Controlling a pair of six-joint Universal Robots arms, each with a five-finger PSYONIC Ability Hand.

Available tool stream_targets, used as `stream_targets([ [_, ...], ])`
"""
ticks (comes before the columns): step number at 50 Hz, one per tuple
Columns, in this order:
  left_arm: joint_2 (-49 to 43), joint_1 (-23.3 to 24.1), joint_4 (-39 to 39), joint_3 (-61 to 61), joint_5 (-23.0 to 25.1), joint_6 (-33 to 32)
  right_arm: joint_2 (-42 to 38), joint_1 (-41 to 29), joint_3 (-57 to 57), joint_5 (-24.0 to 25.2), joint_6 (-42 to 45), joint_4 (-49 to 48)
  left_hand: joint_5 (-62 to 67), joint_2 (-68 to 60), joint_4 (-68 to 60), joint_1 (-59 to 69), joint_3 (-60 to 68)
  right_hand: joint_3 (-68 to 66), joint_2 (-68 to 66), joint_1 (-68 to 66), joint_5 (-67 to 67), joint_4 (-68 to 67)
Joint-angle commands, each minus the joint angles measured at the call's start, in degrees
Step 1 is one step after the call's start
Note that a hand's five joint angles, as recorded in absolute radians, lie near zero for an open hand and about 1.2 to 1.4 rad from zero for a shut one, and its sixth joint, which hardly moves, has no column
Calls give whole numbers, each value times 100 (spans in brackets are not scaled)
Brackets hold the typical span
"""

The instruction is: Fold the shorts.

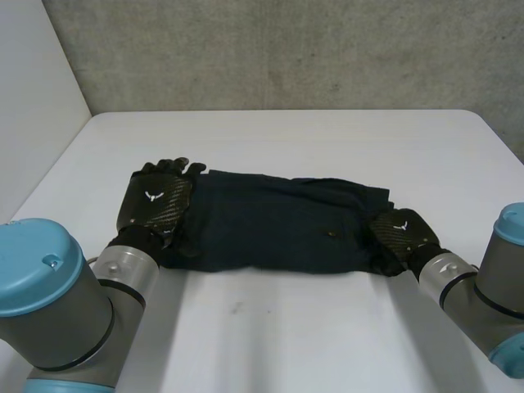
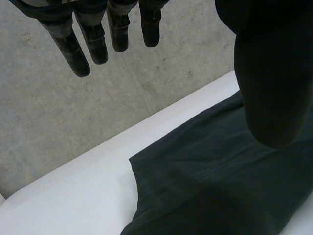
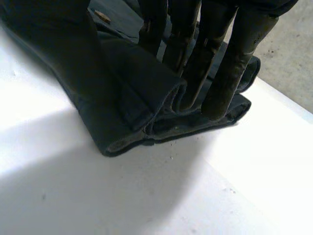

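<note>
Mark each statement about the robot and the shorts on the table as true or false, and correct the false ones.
1. The shorts lie on a white table. True.
2. The left hand has its fingers curled round the shorts. False: the fingers are straight and hold nothing.
3. The right hand is at the end of the shorts opposite the left hand. True.
4. The shorts are bright red. False: they are dark blue.
</note>
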State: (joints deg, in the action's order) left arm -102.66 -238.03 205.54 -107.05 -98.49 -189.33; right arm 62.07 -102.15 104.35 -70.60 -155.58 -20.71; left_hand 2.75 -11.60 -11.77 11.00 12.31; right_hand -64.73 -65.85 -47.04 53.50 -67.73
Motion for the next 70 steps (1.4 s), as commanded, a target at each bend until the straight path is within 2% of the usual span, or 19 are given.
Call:
stream_targets([
  [1, -9, -15, 4, 0, -3, 1, 94, 20, 6, -445, 159, 102, -236, 122, 139, -61, -193, -1527, -1415, -3296, 1650, -1227],
  [6, 0, -68, 4, -9, -12, 1, 612, 81, 138, -744, 712, 339, -237, 122, 139, -61, -193, -1527, -1415, -3296, 1650, -1227],
  [13, 26, -112, 4, -9, -65, -7, 1035, 1108, 244, -1017, 2617, 1051, -253, 139, 156, -78, -210, -1527, -1415, -3296, 1650, -1227],
  [18, 26, -130, 4, 0, -91, -7, 1192, 1092, -55, -1210, 3305, 1043, -253, 139, 156, -78, -210, -1527, -1415, -3296, 1650, -1227],
  [27, 26, -156, 4, -9, -100, -7, 1501, -471, -741, -1167, 3376, 1016, -253, 139, 156, -78, -210, -1527, -1415, -3296, 1650, -1227],
  [31, 26, -156, 13, 0, -100, -7, 1404, -1604, -820, -781, 3403, 868, -253, 139, 156, -78, -210, -1527, -1415, -3296, 1650, -1227],
  [34, 26, -156, 21, -9, -100, -7, 1273, -2396, -706, -140, 3455, 700, -253, 139, 156, -78, -210, -1527, -1415, -3296, 1650, -1227],
  [39, 26, -147, 92, -18, -118, -7, 667, -2836, -539, 669, 3394, 735, -253, 139, 156, -78, -210, -1527, -1415, -3296, 1650, -1227],
  [40, 18, -147, 109, -18, -118, -7, 640, -2837, -530, 705, 3394, 753, -253, 139, 156, -78, -210, -1300, -1188, -3069, 1423, -1000],
  [41, 26, -138, 118, -18, -126, -16, 613, -2819, -530, 723, 3385, 788, -253, 139, 156, -78, -210, -99, 13, -1868, 221, 202],
  [43, 26, -138, 118, -9, -153, -16, 630, -2784, -521, 749, 3315, 928, -270, 156, 173, -95, -227, 4380, 4492, 2611, -4258, 4681],
  [44, 26, -138, 118, 8, -170, -16, 639, -2793, -530, 749, 3245, 972, -275, 160, 177, -100, -231, 5473, 5585, 3704, -5350, 5773],
  [49, 44, -130, 48, 210, -179, -60, 1025, -2478, -697, 785, 1781, 1017, -253, 139, 156, -78, -210, 5473, 5585, 3704, -5350, 5773],
  [50, 44, -103, 48, 289, -188, -86, 1313, -2146, -836, 759, 802, 964, -253, 139, 156, -78, -210, 5473, 5585, 3704, -5350, 5773],
  [52, 44, -33, 57, 509, -179, -139, 1517, -1872, -951, 732, -73, 929, -237, 122, 139, -61, -193, 5473, 5585, 3704, -5350, 5773],
  [55, 35, 142, 30, 825, -179, -139, 1641, -1406, -1285, 644, -2092, 902, -169, 55, 72, 6, -126, 5473, 5585, 3704, -5350, 5773],
  [57, -17, 361, -57, 1114, -179, -139, 1606, -1308, -1426, 600, -2546, 937, -119, 5, 22, 56, -76, 5473, 5585, 3704, -5350, 5773],
  [65, -868, 1021, -864, 2125, -188, 1, 570, -1255, -2137, 293, -1907, 1736, -18, -96, -80, 157, 26, 5473, 5585, 3704, -5350, 5773],
  [70, -1668, 1057, -1410, 2627, -188, 344, -212, -1272, -2534, -50, -1178, 2413, 16, -130, -113, 191, 59, 5473, 5585, 3704, -5350, 5773],
])
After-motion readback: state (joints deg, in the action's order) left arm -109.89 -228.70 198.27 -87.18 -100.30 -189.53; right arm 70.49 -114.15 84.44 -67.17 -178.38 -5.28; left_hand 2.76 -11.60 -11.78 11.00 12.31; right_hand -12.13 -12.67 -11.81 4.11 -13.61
